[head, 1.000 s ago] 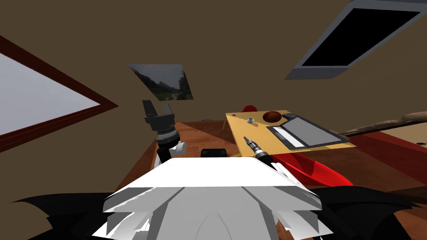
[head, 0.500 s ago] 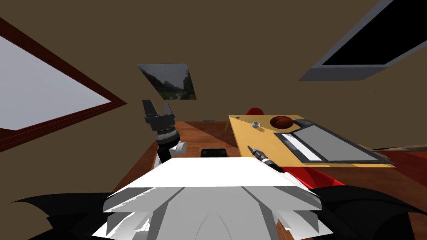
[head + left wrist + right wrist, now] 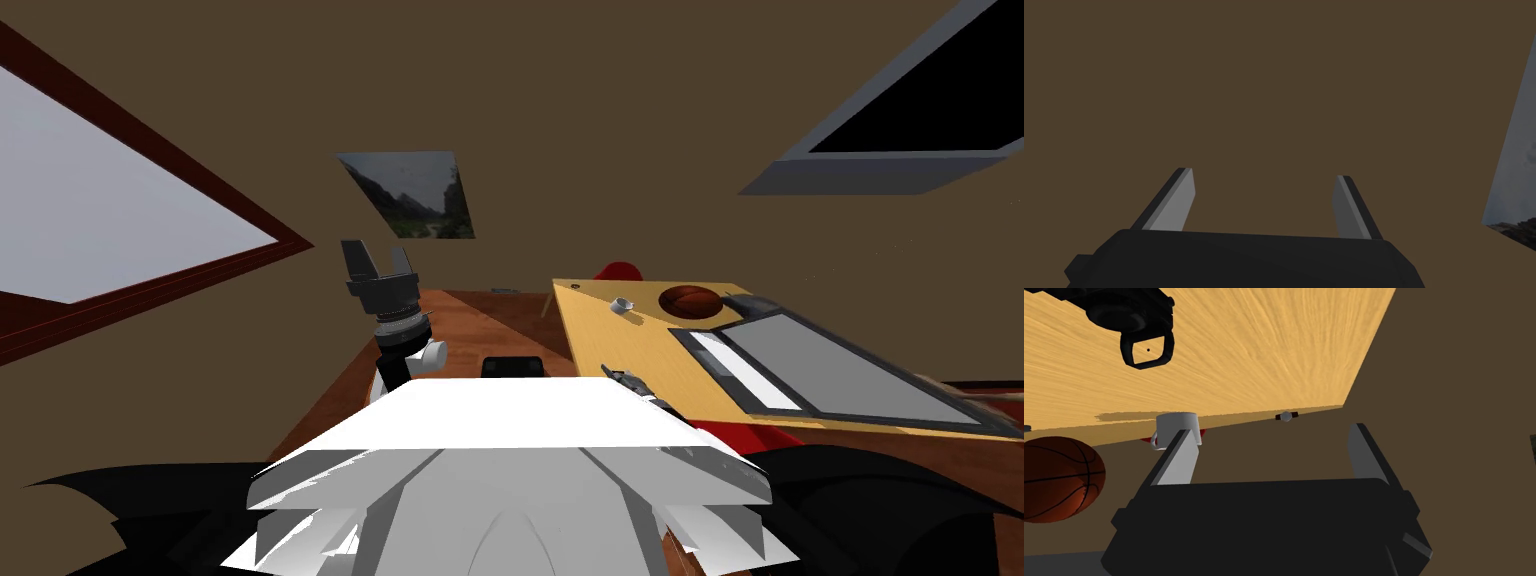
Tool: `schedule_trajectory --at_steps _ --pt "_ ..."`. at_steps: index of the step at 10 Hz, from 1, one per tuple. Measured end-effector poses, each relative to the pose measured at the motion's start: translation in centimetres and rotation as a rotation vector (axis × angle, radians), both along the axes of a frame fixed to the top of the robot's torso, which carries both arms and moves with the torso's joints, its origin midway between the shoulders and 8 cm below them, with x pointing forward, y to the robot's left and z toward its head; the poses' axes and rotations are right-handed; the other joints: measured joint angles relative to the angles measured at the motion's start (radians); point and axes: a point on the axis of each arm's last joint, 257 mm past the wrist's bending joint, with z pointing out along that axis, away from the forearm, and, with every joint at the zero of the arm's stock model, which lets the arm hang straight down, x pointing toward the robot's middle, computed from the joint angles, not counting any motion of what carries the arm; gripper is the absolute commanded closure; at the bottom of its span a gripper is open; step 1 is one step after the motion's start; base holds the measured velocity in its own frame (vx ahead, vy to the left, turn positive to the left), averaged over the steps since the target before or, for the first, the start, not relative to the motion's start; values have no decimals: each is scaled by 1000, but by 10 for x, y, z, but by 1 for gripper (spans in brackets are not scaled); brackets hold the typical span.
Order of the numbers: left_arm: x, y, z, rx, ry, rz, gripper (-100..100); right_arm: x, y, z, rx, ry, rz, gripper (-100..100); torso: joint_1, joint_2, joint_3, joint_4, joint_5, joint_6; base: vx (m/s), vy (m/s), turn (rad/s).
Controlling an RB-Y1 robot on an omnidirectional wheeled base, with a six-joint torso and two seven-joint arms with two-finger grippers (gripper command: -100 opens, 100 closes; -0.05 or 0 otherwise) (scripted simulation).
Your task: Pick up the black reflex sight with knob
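Note:
The black reflex sight (image 3: 1144, 343), with a square window frame, lies on the light wooden table (image 3: 1264, 353). It is closer to my hand than the white mug (image 3: 1176, 425) and clear of my fingers. My right gripper (image 3: 1271, 429) is open and holds nothing; it points across the table toward the brown wall. In the head view that gripper (image 3: 612, 372) hangs over the table's (image 3: 640, 345) near left corner. My left gripper (image 3: 378, 255) is raised beside the chest, and the left gripper (image 3: 1264, 173) is open and holds nothing.
On the table stand the mug (image 3: 622, 304), a basketball (image 3: 692, 299), a dark rounded object (image 3: 755, 300) and a flat grey slab in a dark frame (image 3: 830, 370). A small dark item (image 3: 1286, 416) sits near the far edge. A red chair (image 3: 620, 270) stands behind the table.
The head view has swung, so the table sits farther right and closer. My right gripper shows lower, nearer my chest. The left arm has kept its pose.

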Motion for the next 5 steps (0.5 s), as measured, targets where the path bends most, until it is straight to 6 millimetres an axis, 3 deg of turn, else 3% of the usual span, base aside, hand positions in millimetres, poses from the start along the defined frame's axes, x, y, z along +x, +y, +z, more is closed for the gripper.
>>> schedule_trajectory --at_steps 5 --pt "0 0 0 0 0 0 0 -72 -28 -31 -140 189 48 -100 0 -1 -1 0 0 0 66 -23 110"
